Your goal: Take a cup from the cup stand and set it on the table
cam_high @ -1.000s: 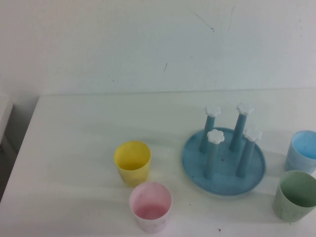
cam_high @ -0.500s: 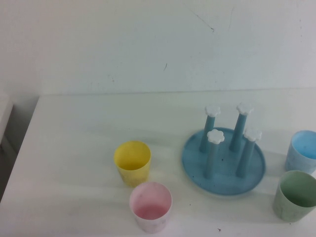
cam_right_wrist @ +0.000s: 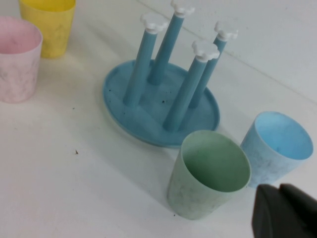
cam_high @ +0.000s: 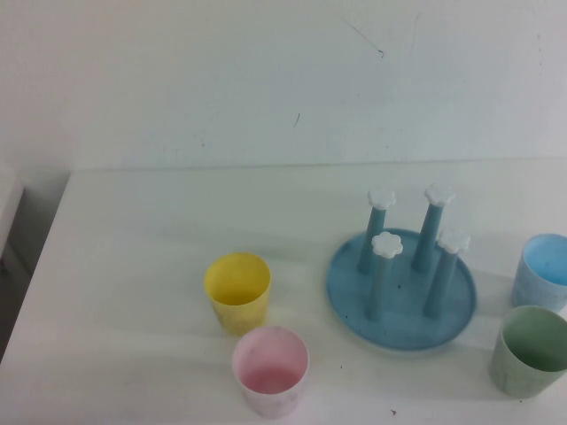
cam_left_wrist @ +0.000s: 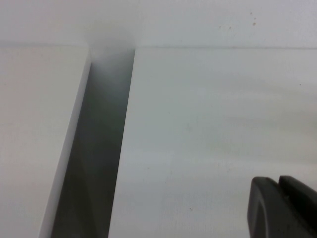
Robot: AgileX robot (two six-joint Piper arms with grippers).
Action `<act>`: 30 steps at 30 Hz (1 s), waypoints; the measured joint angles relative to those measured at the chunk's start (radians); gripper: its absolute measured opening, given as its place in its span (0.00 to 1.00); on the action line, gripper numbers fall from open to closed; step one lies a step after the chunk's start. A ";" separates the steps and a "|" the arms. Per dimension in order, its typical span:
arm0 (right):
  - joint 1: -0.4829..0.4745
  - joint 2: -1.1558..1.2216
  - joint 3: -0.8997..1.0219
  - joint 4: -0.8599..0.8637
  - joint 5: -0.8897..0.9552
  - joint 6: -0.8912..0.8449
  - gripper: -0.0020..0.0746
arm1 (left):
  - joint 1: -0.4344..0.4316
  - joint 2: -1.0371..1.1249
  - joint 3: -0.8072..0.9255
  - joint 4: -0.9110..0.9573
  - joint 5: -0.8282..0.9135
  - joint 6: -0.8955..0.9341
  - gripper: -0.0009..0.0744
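The pale mint-green cup (cam_high: 532, 350) stands upright on the white table (cam_high: 133, 266) at the front right, just right of the cup stand (cam_high: 407, 329). The stand's four pegs are bare. The right wrist view shows the cup (cam_right_wrist: 210, 173) beside the stand (cam_right_wrist: 133, 114). My right gripper (cam_right_wrist: 280, 191) is shut and empty, well above the cup's rim and apart from it. My left gripper (cam_left_wrist: 280, 184) is shut and empty above bare table near its left edge. Neither gripper shows in the high view.
A light blue cup (cam_high: 542, 270) stands just behind the green one. A yellow cup (cam_high: 237, 290) and a pink cup (cam_high: 270, 370) stand left of the stand. A dark gap (cam_left_wrist: 99, 148) runs along the table's left edge beside another white surface.
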 joint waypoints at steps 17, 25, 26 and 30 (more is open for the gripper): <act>0.000 0.000 0.000 0.000 0.000 0.000 0.02 | 0.000 0.000 -0.002 0.000 0.016 -0.001 0.02; 0.000 0.000 0.000 0.000 0.000 0.000 0.02 | 0.000 0.000 -0.004 0.000 0.017 -0.002 0.02; 0.000 0.000 0.000 0.000 0.000 0.000 0.02 | 0.000 0.000 -0.004 0.000 0.017 -0.005 0.02; 0.000 0.000 0.004 0.000 0.000 0.000 0.02 | 0.000 0.000 -0.004 0.000 0.018 -0.006 0.02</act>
